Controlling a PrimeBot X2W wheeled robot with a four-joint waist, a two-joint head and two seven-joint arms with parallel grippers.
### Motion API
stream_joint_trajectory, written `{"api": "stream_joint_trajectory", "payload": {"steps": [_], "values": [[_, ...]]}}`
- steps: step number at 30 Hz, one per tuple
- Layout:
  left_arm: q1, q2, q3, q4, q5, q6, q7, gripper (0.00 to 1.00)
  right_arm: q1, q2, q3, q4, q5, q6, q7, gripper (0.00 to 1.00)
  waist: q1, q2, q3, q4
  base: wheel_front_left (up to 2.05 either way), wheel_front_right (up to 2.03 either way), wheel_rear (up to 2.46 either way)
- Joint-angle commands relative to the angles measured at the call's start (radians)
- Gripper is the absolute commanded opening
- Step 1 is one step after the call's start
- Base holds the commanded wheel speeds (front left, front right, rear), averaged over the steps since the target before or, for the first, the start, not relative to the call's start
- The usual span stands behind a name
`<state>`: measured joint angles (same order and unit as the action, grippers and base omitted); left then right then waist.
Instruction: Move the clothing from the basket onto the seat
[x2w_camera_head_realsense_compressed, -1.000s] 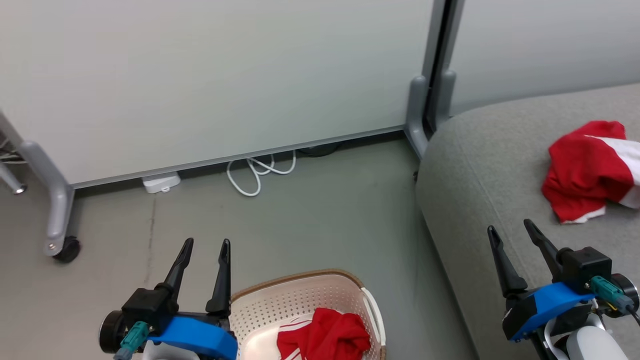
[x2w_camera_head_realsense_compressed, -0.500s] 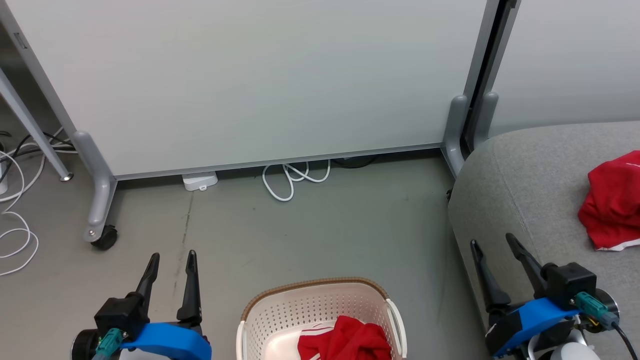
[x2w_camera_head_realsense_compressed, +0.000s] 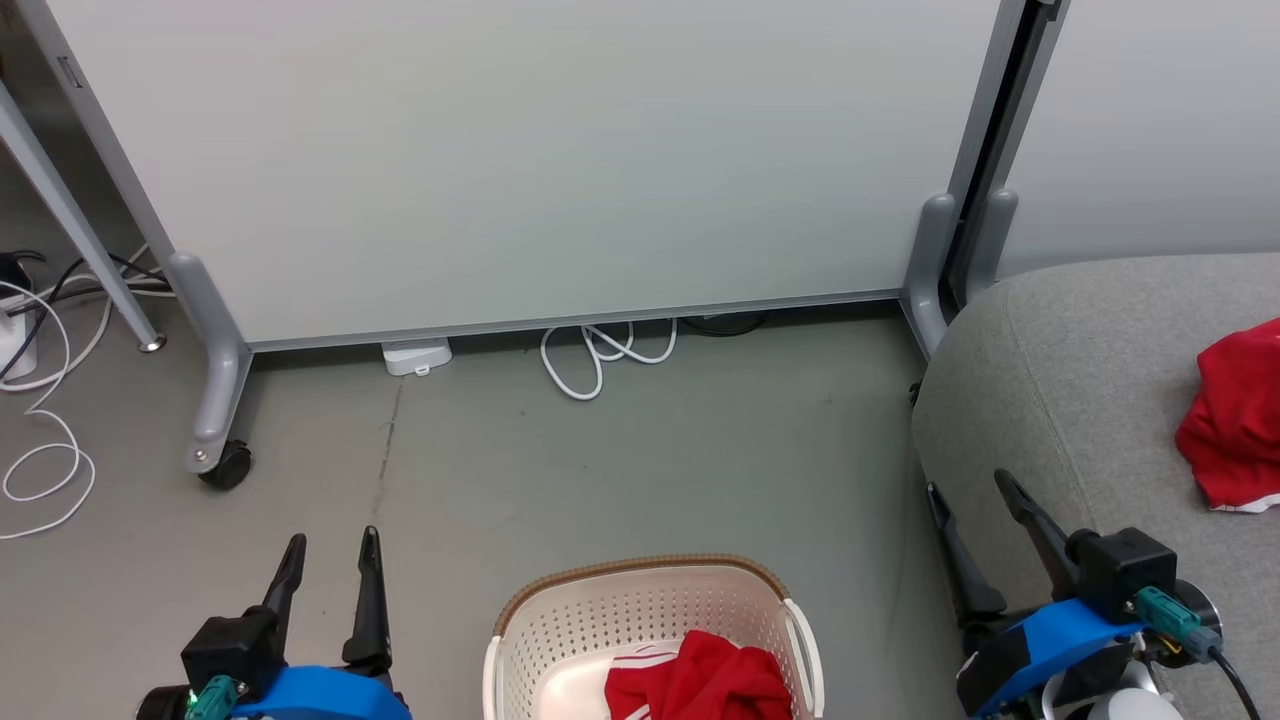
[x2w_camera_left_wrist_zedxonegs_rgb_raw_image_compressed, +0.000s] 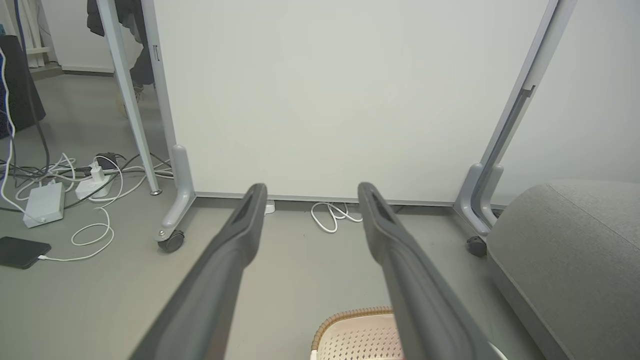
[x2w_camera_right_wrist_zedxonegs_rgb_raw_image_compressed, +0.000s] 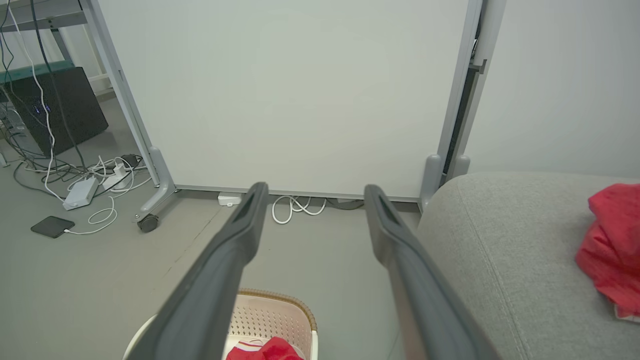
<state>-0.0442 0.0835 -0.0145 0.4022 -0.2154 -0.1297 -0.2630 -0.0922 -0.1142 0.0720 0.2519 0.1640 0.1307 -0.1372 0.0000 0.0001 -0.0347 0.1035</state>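
Observation:
The cream perforated basket (x2w_camera_head_realsense_compressed: 570, 625) with a brown rim stands on the floor at the bottom centre of the head view, holding one crumpled piece of red clothing (x2w_camera_head_realsense_compressed: 700, 685) with white stripes. Another red garment (x2w_camera_head_realsense_compressed: 1235, 425) lies on the grey seat (x2w_camera_head_realsense_compressed: 1060, 380) at the right edge. My left gripper (x2w_camera_head_realsense_compressed: 330, 550) hovers open over the floor left of the basket. Over the seat's near corner my right gripper (x2w_camera_head_realsense_compressed: 970, 490) is open and empty. The right wrist view shows the basket (x2w_camera_right_wrist_zedxonegs_rgb_raw_image_compressed: 277, 310), its red garment (x2w_camera_right_wrist_zedxonegs_rgb_raw_image_compressed: 270, 350) and the garment on the seat (x2w_camera_right_wrist_zedxonegs_rgb_raw_image_compressed: 612, 245).
A white wheeled partition (x2w_camera_head_realsense_compressed: 520, 160) stands behind on grey feet with a caster (x2w_camera_head_realsense_compressed: 225, 465). A coiled white cable (x2w_camera_head_realsense_compressed: 600, 355) and a small white box (x2w_camera_head_realsense_compressed: 415, 355) lie at its base. More cables, adapters and a dark phone (x2w_camera_left_wrist_zedxonegs_rgb_raw_image_compressed: 22, 250) lie at the left.
The head camera has swung left, so the seat and its garment slid toward the right edge. Both grippers stay open and sit lower in the picture.

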Motion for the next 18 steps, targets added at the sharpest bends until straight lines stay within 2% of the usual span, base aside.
{"api": "stream_joint_trajectory", "payload": {"steps": [1, 18], "values": [[0.004, -0.001, 0.005, 0.001, 0.004, -0.001, -0.003, 1.0, 0.014, 0.002, 0.002, -0.004, -0.001, 0.0, 0.001, 1.0, 0.0, -0.0001, 0.002, -0.001, 0.0, 0.0, 0.0], [0.0, -0.008, -0.01, 0.005, 0.005, -0.001, -0.003, 1.0, 0.016, -0.001, 0.002, -0.015, 0.002, 0.0, 0.009, 1.0, 0.0, -0.0001, 0.011, -0.021, 0.0, 0.0, 0.0]]}}
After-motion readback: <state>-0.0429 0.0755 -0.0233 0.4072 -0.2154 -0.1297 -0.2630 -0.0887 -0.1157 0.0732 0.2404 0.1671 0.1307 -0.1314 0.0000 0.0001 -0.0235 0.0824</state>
